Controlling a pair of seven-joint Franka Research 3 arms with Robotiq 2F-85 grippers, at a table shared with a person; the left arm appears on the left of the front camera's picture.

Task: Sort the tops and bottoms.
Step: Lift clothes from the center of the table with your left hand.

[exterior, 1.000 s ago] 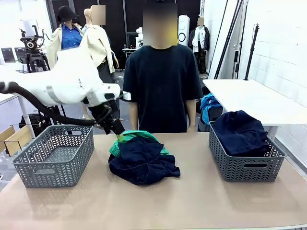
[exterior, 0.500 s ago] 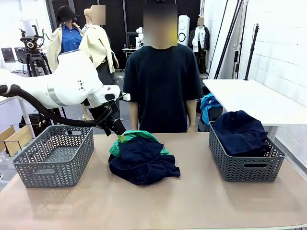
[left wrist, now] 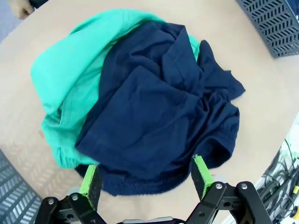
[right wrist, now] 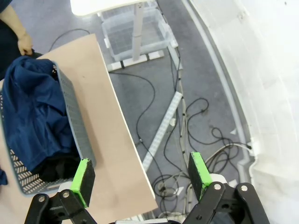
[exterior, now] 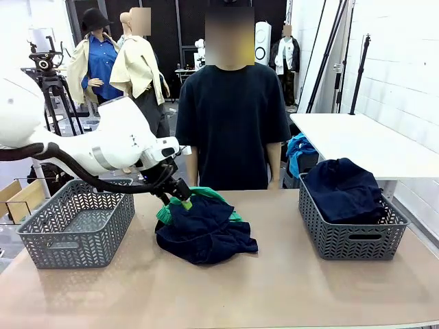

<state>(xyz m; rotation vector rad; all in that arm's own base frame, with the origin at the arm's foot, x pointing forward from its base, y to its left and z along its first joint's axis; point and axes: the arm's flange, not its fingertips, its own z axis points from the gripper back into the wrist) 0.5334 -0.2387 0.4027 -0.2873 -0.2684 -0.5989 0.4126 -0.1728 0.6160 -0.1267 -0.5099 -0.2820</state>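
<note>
Crumpled navy garment [left wrist: 159, 116] lies over green garment [left wrist: 70, 79] on desk [left wrist: 261, 121]; left tool [left wrist: 145, 177] and right tool [right wrist: 140, 179] both wide, empty.

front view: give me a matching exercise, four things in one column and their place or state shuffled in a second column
Column A
1. green garment
2. navy garment
3. right basket
4. left end effector

Column B
a. open, close to the green cloth
b. holds dark navy clothes
c. lies over the green garment, mid-table
d. partly covered by navy cloth

Pairs: 1-d, 2-c, 3-b, 4-a
</note>
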